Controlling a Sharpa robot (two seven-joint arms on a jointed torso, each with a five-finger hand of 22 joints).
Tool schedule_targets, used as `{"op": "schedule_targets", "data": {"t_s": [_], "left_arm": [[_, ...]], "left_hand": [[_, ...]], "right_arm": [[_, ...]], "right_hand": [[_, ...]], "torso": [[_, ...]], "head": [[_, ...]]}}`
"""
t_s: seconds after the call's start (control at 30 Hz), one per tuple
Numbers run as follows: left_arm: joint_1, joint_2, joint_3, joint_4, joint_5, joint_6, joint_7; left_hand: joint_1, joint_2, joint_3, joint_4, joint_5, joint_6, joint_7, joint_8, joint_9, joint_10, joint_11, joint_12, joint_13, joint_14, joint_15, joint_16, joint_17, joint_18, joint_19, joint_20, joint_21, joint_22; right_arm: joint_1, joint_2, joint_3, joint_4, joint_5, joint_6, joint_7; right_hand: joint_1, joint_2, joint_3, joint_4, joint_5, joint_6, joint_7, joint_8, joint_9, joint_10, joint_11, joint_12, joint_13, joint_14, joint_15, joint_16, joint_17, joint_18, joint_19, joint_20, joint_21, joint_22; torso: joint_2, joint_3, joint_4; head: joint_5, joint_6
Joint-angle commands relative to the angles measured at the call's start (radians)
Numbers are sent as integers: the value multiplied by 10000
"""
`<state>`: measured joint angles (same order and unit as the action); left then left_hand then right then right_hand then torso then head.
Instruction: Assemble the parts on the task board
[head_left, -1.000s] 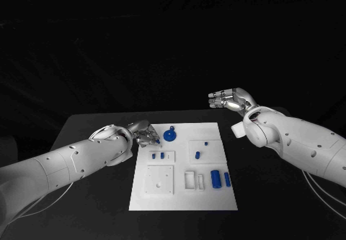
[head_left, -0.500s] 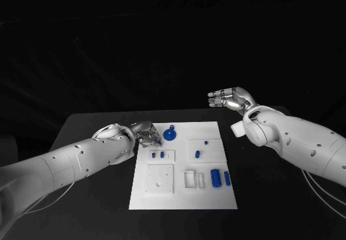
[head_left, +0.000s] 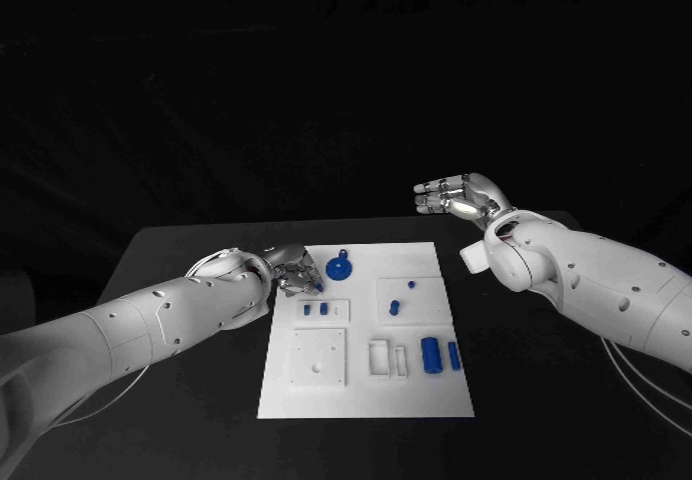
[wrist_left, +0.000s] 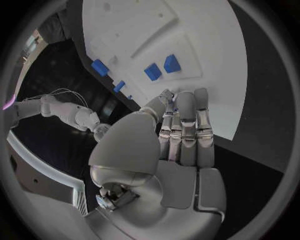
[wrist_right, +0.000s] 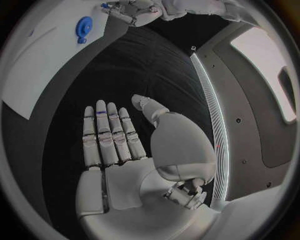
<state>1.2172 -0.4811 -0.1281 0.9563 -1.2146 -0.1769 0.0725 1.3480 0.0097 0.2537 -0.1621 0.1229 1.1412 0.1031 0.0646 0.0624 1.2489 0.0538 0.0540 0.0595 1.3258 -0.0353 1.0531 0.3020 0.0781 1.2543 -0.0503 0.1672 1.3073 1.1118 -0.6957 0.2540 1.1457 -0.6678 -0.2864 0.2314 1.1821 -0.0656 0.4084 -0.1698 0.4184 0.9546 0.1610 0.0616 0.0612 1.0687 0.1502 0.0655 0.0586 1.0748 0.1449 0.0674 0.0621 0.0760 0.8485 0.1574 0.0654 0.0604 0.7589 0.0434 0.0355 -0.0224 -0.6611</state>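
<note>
The left hand (head_left: 293, 270) sits low at the far-left corner of the task board (head_left: 433, 390), fingers drawn together over a small blue part (head_left: 316, 287) at their tips. The right hand (head_left: 459, 197) is raised beyond the bench (head_left: 188, 250), fingers straight, holding nothing.

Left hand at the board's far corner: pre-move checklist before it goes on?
1. left hand holding a part: cannot tell; a small blue piece shows at its fingertips, the grip itself is hidden.
2. round blue part clear of that hand: ok, lies apart beside it.
3. right hand out of the way: ok, raised beyond the task board, empty, fingers straight.
4. two blue cylinders undisturbed: ok, side by side on the board.
5. Board square on the table: ok.
</note>
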Motion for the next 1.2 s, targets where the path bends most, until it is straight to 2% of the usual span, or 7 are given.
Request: {"op": "schedule_targets", "data": {"t_s": [0.03,0.4,0.9,1.2], "left_arm": [[-4,27,-1,-9,-92,221,-107],[-6,32,-6,-21,-20,346,-203],[-20,204,-28,-187,19,334,-290],[-32,252,-49,-207,1,389,-404]], "left_hand": [[16,83,-49,30,-38,69,-24,-21,15,-29,20,38,-9,48,14,-60,-11,6,31,-18,-34,186],[-17,93,-80,56,-52,40,-19,-24,14,-53,30,38,-9,47,19,-62,-11,6,34,-12,-49,180],[-20,120,-107,101,-64,15,-21,-23,14,-70,32,39,-8,48,19,-67,-12,1,64,-12,-105,159],[-15,124,-109,105,-64,13,-21,-22,15,-72,32,39,-8,49,18,-67,-12,1,71,-13,-114,157]], "right_arm": [[1,2,5,14,-71,192,58],[1,3,5,19,-71,211,57],[1,20,5,77,-73,195,77],[1,13,5,79,-73,212,59]], "right_hand": [[-41,37,-54,-19,56,30,19,-19,-14,-59,4,-55,-13,-43,40,-51,-16,64,-61,13,-63,-17],[-51,54,-78,-43,68,18,26,-19,-14,-57,5,-55,-13,-44,39,-49,-15,65,-45,14,-61,-15],[-51,54,-78,-43,68,18,26,-19,-14,-57,5,-55,-13,-44,39,-49,-15,65,-45,14,-61,-15],[-51,54,-78,-43,68,18,26,-19,-14,-57,5,-55,-13,-44,39,-49,-15,65,-45,14,-61,-15]], "torso": [[-5,0,11],[-3,-7,9],[1,6,-13],[-1,13,1]], "head": [[-7,-7],[-38,-16],[-41,-14],[-22,-7]]}}
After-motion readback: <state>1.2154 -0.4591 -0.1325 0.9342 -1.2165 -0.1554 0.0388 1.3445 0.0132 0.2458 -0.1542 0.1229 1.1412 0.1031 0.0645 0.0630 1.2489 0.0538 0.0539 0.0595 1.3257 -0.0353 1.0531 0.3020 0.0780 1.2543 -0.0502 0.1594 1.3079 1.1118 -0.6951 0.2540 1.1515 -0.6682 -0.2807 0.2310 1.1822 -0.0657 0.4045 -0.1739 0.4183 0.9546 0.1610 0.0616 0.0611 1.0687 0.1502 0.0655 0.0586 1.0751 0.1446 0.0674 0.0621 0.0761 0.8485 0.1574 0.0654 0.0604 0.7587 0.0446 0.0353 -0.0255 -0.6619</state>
